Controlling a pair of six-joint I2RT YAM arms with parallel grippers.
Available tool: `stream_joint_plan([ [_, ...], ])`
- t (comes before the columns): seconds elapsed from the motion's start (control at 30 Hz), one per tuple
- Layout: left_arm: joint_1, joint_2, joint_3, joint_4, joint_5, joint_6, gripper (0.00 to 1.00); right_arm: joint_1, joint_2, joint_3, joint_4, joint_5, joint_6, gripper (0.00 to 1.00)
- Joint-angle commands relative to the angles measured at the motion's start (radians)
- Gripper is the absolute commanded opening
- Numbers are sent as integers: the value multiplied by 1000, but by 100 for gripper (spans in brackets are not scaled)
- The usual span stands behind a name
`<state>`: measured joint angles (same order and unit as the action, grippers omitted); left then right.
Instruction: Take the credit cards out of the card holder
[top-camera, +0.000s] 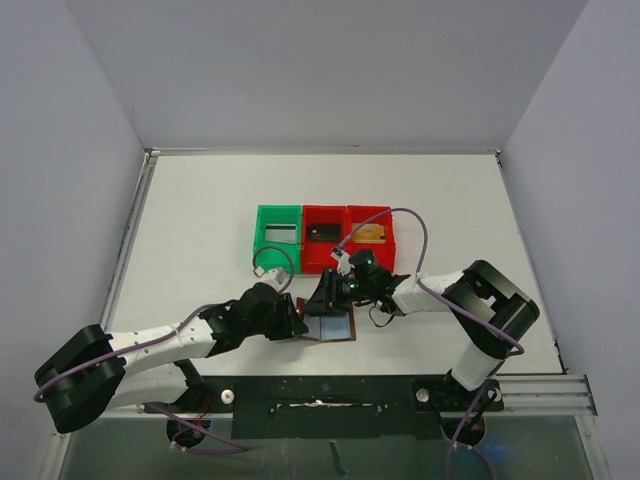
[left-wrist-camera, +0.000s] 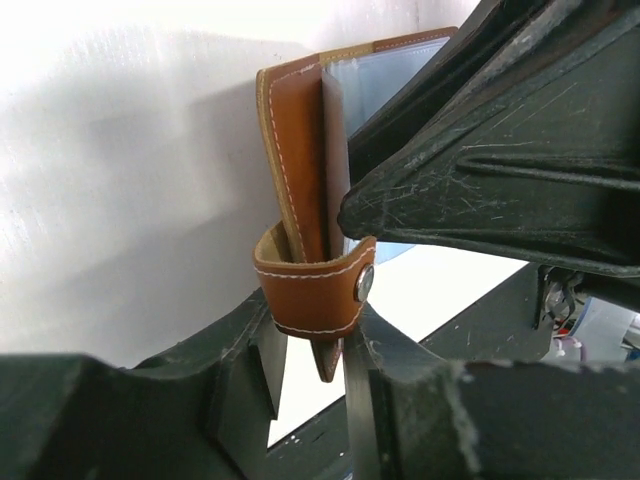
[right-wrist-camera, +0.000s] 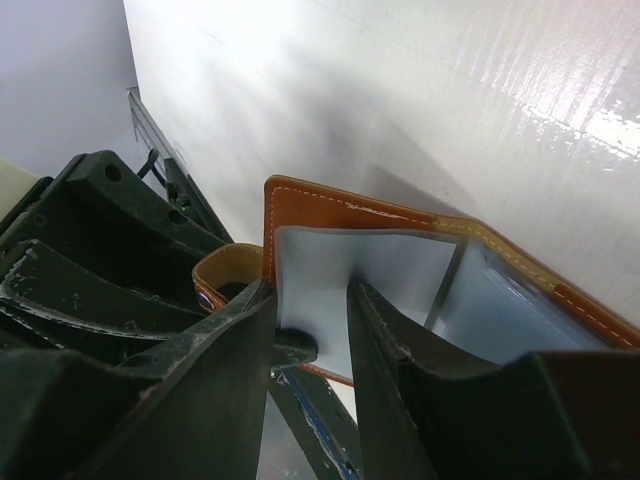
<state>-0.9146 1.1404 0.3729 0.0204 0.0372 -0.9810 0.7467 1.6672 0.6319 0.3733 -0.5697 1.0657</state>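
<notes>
**Both sets of fingers meet at the open card holder**

From above you see the card holder (top-camera: 335, 327) lying open on the worktop (top-camera: 200, 220). It sits just beyond the left fingers (top-camera: 293, 320) and beneath the right fingers (top-camera: 335, 295), but the wrists hide the contact itself.

Your left wrist camera supplies that. The brown flap stands on edge there, and its strap (left-wrist-camera: 310, 290), with a metal snap (left-wrist-camera: 364, 283), drops between the left fingers. Those fingers are closing on that strap end of the card holder. The tip of one right finger presses against the flap's inner side just above the strap.

Your right wrist camera shows the inside. A pale blue panel (right-wrist-camera: 310, 285) fills the narrow gap between the right fingers and runs on behind one of them. You cannot tell whether they pinch it or merely straddle it. You also cannot tell whether it is a card or the lining.

Past the right fingers, a green bin (top-camera: 260, 237) and two red bins (top-camera: 312, 258) stand in a row, near the right wrist. Out beyond the left fingers' outer side, the worktop runs wide to its left edge. On the near side of both sets of fingers, the worktop's near edge and its dark rail (top-camera: 330, 395) lie close to the card holder.

Your left arm is folded, with the elbow out to the left and the forearm reaching rightward. Your right arm is folded, with the elbow out to the right and the forearm pointing back left, so the two sets of fingers come together tip to tip.
</notes>
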Motion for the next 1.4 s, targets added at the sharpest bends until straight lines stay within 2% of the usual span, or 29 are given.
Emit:
stream_joint_plan([
  [0.0,0,-18,43,14,-28,14,24,-4,-41,37,-24,12,-30,37],
  [0.2,0,-57,1,29,-34,-12,15,-10,-195,59,-338,209,-117,53],
  [0.3,0,-65,-2,37,-35,-15,15,-7,-259,58,-481,320,-138,55],
  [0.4,0,-62,-2,48,-29,-16,22,-8,-304,43,-553,373,-142,57],
  [0.57,0,-55,11,53,-34,-16,34,-7,-312,18,-543,355,-130,55],
  [0.7,0,-63,28,25,-53,-14,35,-8,-286,15,-522,347,-119,52],
  [0.8,2,-72,39,9,-74,-13,28,-8,-263,17,-505,337,-119,48],
  [0.97,1,-61,33,-1,-79,-20,1,-6,-229,23,-505,331,-112,45],
  [1.2,-1,-34,-57,54,-68,-94,0,-4,-207,21,-510,331,-97,47],
  [1.37,-6,-30,-91,88,-68,-123,0,-1,-209,14,-449,291,-89,46],
])
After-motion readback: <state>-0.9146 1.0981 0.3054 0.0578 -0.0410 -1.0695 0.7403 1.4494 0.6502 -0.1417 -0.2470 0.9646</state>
